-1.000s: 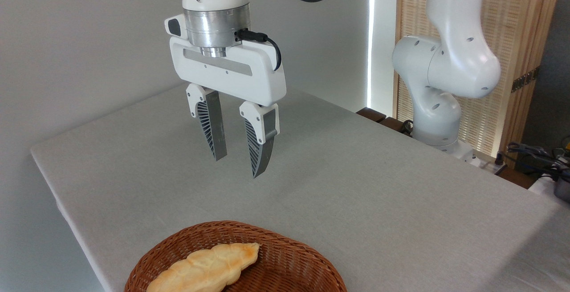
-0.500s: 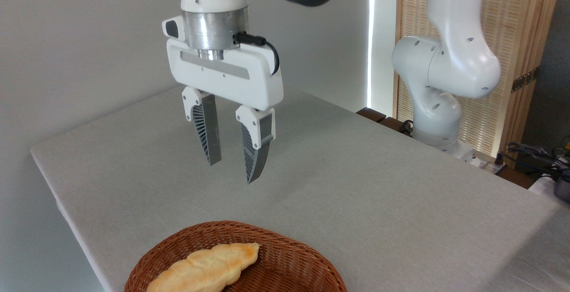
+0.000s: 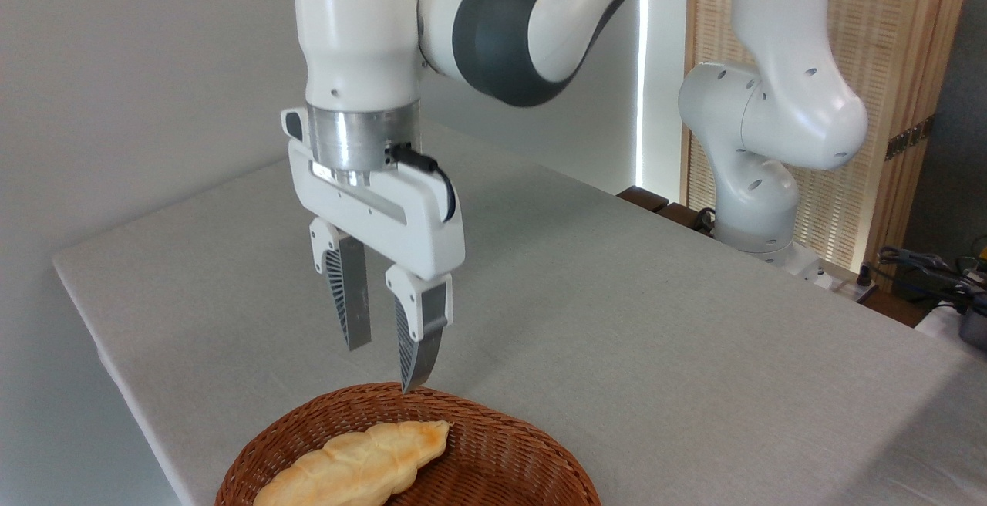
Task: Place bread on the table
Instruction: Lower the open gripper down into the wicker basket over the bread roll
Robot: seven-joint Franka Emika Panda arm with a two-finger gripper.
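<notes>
The bread (image 3: 358,463), a golden-yellow braided pastry with browned tips, lies inside a round brown wicker basket (image 3: 501,452) at the bottom of the view. My gripper (image 3: 383,367) hangs open just above the basket's far rim, a little beyond the bread's right tip, with nothing between its fingers. Its right fingertip (image 3: 412,379) overlaps the rim in the picture. The light grey table (image 3: 617,313) spreads out around the basket.
The arm's white base (image 3: 759,143) stands at the table's far right edge. Cables and a dark object (image 3: 944,282) lie off the table at the right. A wooden slatted screen stands behind the base.
My gripper has come down and a little toward the camera, from well above the table to just over the basket's far rim. It stayed open. The bread has not moved.
</notes>
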